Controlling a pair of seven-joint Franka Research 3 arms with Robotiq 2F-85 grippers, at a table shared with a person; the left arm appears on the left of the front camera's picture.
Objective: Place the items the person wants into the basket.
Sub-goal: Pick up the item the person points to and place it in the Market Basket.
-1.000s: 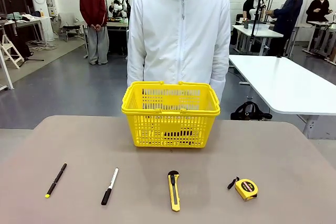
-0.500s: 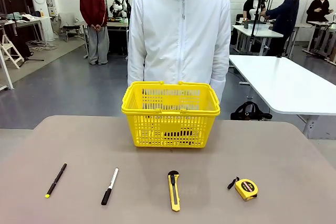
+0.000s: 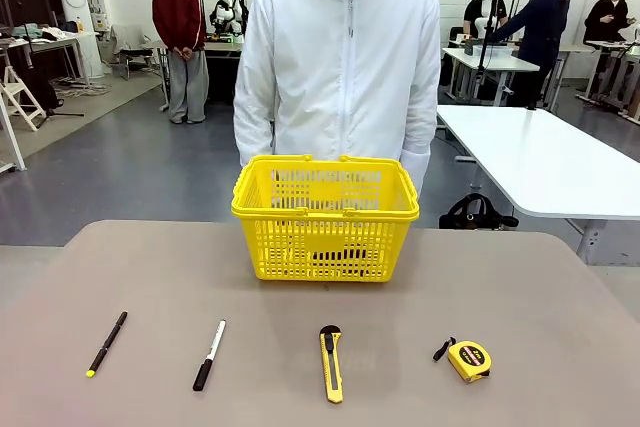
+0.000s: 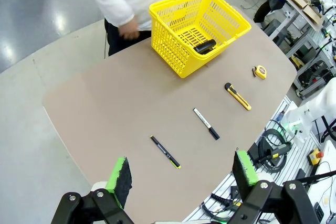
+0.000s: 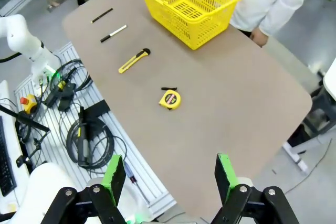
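Note:
The yellow lattice basket (image 3: 325, 217) stands at the table's far middle, in front of the person in a white hooded jacket (image 3: 340, 57). Along the near edge lie the slim black pen with a yellow tip (image 3: 107, 343) at far left and the yellow box-cutter knife (image 3: 331, 363) in the middle. The left wrist view shows the pen (image 4: 165, 151), the knife (image 4: 238, 96) and the basket (image 4: 198, 30). My left gripper (image 4: 181, 174) hangs open high above the table. My right gripper (image 5: 169, 174) is open too, high over the table's edge, with the knife (image 5: 134, 60) and basket (image 5: 188, 6) far off.
A white marker with a black cap (image 3: 209, 354) lies between the pen and the knife. A round yellow tape measure (image 3: 467, 359) sits at the near right. Something dark (image 4: 205, 46) lies inside the basket. Cables and equipment (image 5: 79, 129) sit below the table's near edge.
The person has shifted slightly, the arm at picture left swinging out from the body. Nothing on the table has moved.

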